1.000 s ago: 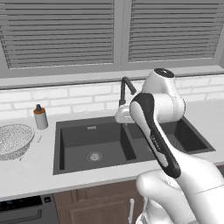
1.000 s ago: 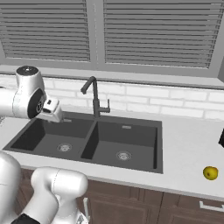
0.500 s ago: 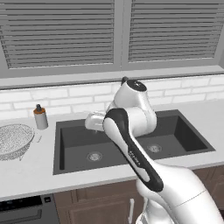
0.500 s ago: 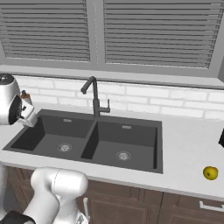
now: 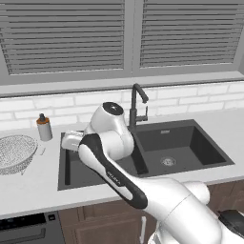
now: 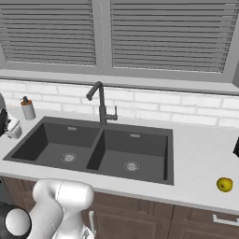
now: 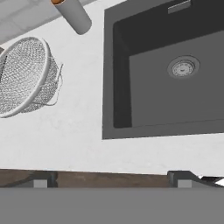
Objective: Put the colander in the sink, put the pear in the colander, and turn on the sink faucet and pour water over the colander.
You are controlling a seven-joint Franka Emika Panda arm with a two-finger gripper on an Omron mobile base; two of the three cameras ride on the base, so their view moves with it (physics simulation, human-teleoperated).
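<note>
colander [image 5: 15, 151] on counter [image 5: 33, 181] left of sink [image 6: 93, 149] | soap bottle [image 5: 44, 127] just behind it | pear [image 6: 224, 184] on counter far right | faucet [image 6: 100, 103] behind basins | end effector [image 5: 71, 141] spread, empty, over sink's left edge | white brick wall, blinds behind

ctr btw colander [image 7: 27, 74] & sink [image 7: 114, 78]: bare | soap btl [image 7: 74, 15] behind

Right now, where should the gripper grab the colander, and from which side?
Probably the thin rim of the colander, on the edge nearest the sink, coming from above. The bowl sits upright on the counter, too wide to span, so one finger inside and one outside the rim looks best.
</note>
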